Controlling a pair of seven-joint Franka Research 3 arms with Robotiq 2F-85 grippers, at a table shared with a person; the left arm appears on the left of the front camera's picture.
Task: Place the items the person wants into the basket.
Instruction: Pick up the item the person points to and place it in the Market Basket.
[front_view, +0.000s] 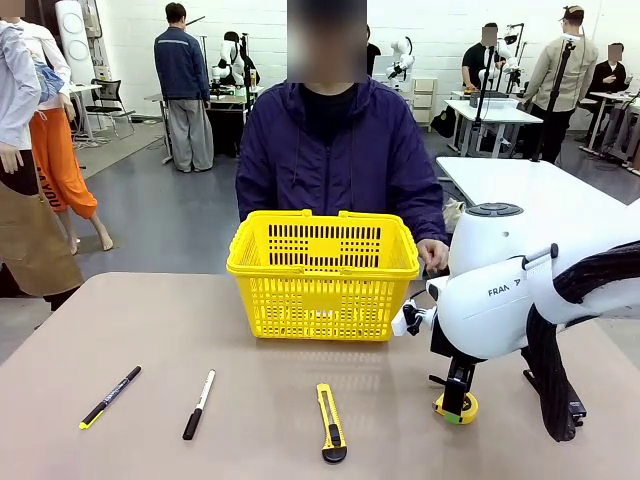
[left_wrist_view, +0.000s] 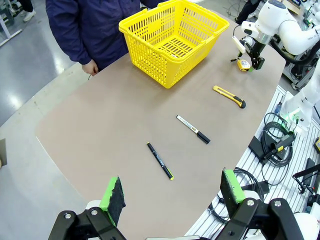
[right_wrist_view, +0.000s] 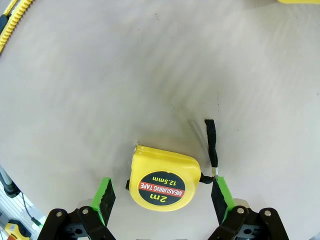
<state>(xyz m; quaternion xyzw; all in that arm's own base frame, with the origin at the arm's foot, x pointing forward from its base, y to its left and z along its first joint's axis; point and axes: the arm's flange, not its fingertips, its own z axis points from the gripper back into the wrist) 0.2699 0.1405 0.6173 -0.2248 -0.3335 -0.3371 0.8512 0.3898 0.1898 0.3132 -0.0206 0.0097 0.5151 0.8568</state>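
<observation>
Straddling the tape measure (right_wrist_view: 165, 185) near the table's (front_view: 250, 400) right front edge: right gripper (right_wrist_view: 163, 195) wide, pads seemingly not touching. Case rigid, light, slick; pinch across its edges, clear of the strap (right_wrist_view: 212, 145). Left gripper (left_wrist_view: 172, 192) wide, empty.

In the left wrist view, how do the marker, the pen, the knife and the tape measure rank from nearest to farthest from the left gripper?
1. Marker, on the table just ahead of the left gripper.
2. Pen, next beyond the marker.
3. Knife, further on, towards the right arm.
4. Tape measure, farthest, between the open fingers of the right gripper.
</observation>
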